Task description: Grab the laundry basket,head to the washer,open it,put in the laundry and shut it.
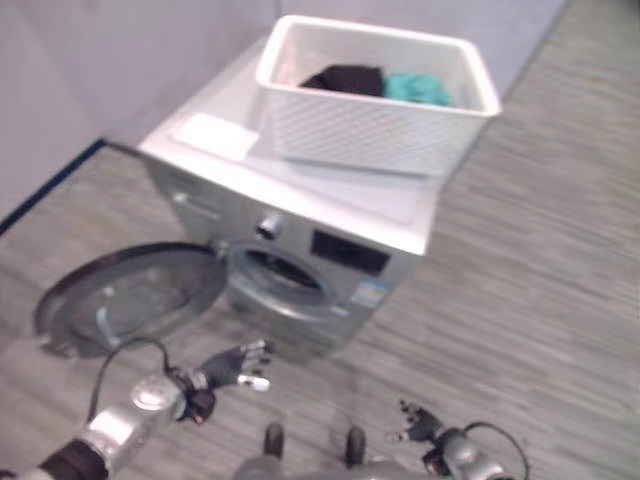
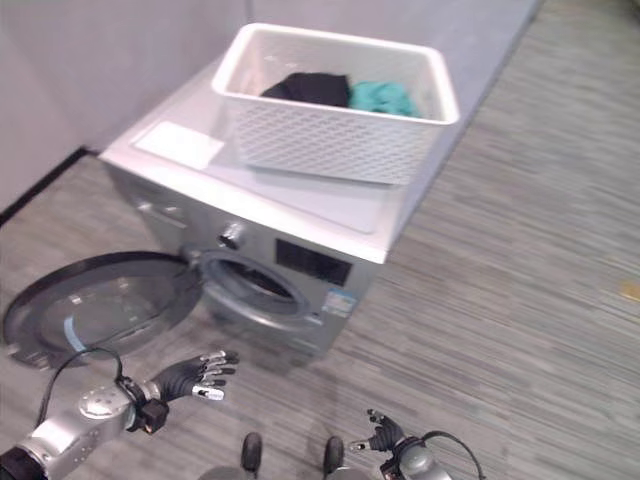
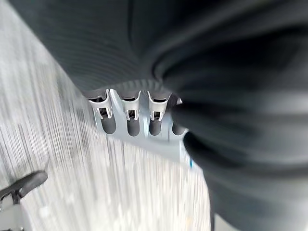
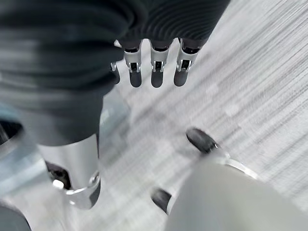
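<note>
1. Starting at the lower left of the left eye view, the washer door (image 1: 125,295) lay swung fully open, its round glass facing up near the floor.
2. Just right of it, low in the frame, the left hand (image 1: 235,365) hung with fingers spread wide and relaxed, holding nothing, short of the drum opening (image 1: 283,275).
3. At centre, the washing machine (image 1: 300,215) carried the white laundry basket (image 1: 375,125) on its top, toward the upper right; inside lay a black garment (image 1: 345,78) beside a teal garment (image 1: 418,88).
4. At the lower right edge, the right hand (image 1: 420,425) hung low, its fingers straight and empty.
5. Loading seemed the step in hand: reaching up into the basket, pinching one garment at a time and feeding it deep into the drum would likely keep cloth off the door seal.
6. A small sticker (image 1: 368,296) sat on the front panel's lower right; its print was too small to read.
</note>
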`<state>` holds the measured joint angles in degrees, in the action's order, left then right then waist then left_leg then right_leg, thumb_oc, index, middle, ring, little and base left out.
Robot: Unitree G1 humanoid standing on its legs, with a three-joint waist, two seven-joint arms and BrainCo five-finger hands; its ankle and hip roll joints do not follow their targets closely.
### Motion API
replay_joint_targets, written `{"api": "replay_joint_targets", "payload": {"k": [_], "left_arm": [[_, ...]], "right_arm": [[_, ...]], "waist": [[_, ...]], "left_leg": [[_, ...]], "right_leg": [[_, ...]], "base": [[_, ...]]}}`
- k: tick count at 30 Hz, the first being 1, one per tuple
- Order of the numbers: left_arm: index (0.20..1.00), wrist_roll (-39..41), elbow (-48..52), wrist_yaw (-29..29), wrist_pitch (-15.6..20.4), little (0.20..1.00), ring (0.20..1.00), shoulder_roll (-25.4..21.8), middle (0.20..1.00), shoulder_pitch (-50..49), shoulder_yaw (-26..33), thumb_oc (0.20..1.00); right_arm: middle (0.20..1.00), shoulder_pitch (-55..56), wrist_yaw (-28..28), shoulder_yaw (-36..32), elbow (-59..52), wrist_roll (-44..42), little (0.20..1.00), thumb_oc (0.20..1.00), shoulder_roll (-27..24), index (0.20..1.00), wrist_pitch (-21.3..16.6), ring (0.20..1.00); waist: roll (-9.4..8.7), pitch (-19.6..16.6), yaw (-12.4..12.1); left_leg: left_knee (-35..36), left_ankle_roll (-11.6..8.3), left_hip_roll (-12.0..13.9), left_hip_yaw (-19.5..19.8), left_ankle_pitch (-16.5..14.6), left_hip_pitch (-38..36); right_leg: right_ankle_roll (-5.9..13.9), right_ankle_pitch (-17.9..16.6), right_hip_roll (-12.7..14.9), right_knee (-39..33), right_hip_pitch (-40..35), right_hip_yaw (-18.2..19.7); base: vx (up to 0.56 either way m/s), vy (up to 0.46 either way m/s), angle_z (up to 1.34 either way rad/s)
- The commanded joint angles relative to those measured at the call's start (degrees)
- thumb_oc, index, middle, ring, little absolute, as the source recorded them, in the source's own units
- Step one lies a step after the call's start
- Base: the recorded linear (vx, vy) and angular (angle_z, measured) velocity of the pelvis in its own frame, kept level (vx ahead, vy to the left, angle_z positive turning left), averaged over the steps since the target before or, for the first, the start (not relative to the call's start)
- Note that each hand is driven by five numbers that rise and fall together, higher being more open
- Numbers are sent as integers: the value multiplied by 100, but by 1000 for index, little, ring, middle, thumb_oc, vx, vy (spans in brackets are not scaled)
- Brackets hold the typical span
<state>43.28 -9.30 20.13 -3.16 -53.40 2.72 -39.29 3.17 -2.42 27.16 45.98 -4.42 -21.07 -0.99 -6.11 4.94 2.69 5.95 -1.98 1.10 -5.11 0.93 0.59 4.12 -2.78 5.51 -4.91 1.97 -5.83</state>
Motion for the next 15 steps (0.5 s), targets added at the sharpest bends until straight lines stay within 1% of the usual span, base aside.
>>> {"api": "replay_joint_targets", "payload": {"k": [1,2,3,4,5,6,9,12,13,15], "left_arm": [[1000,-49,-363,190,105,1000,1000,-253,1000,284,-178,1000],[1000,-342,-573,99,187,1000,1000,-183,1000,400,-191,1000],[1000,-956,-1111,-124,271,1000,1000,80,1000,585,-99,1000],[1000,-1307,-1502,-249,273,1000,1000,310,1000,675,-3,1000],[1000,-1324,-1535,-246,291,1000,1000,340,1000,689,-10,1000],[1000,-1721,-1922,-375,284,1000,1000,594,1000,790,133,1000],[1000,-2842,-3397,-718,215,1000,1000,1504,1000,1101,683,1000],[1000,-3744,-5345,-1015,114,1000,1000,2201,1000,1576,1364,1000],[1000,-4144,-6280,-1298,42,1000,1000,2349,1000,1859,1735,1000],[1000,-4458,-6849,-1513,-29,1000,1000,2235,1000,1996,2121,1000]], "right_arm": [[1000,111,-89,-156,-241,49,1000,1000,-420,1000,-74,1000],[1000,204,-90,-242,-343,-1,1000,1000,-469,1000,-65,1000],[1000,319,-97,-331,-440,-74,1000,1000,-477,1000,-51,1000],[1000,359,-102,-389,-497,-107,1000,1000,-465,1000,-24,1000],[1000,361,-102,-395,-502,-107,1000,1000,-476,1000,-20,1000],[1000,380,-101,-453,-593,-111,1000,1000,-470,1000,25,1000],[1000,366,-66,-599,-686,-31,1000,1000,-415,1000,130,1000],[1000,322,-50,-735,-923,97,1000,1000,-375,1000,186,1000],[1000,287,-14,-807,-1032,180,1000,1000,-379,1000,178,1000],[1000,304,-14,-876,-1214,255,1000,1000,-417,1000,156,1000]], "waist": [[185,-52,-4],[178,-55,34],[162,-51,87],[150,-42,102],[160,-45,107],[154,-31,110],[128,57,116],[73,133,131],[-4,184,163],[-94,249,193]], "left_leg": [[-95,-15,337,-538,-477,-361],[-95,-24,336,-535,-477,-353],[-95,-34,322,-527,-468,-313],[-95,-38,318,-506,-454,-272],[-95,-38,317,-499,-452,-265],[-95,-37,313,-474,-430,-201],[-95,-26,320,-399,-386,-55],[-95,-14,334,-397,-342,44],[-95,-9,352,-408,-341,38],[-95,-8,377,-440,-351,5]], "right_leg": [[710,-105,575,277,-4,45],[715,-114,579,259,6,39],[709,-110,585,235,32,5],[706,-108,582,221,53,-18],[706,-107,584,221,56,-25],[697,-103,586,215,92,-62],[667,-84,557,207,176,-106],[624,-75,510,203,265,-106],[604,-74,470,196,288,-77],[591,-84,425,186,301,-22]], "base": [[39,3,-41],[47,13,-37],[19,8,-18],[0,0,0],[0,0,0],[-25,-1,6],[-56,-10,14],[-43,-8,11],[-14,-20,5],[-3,-14,-3]]}}
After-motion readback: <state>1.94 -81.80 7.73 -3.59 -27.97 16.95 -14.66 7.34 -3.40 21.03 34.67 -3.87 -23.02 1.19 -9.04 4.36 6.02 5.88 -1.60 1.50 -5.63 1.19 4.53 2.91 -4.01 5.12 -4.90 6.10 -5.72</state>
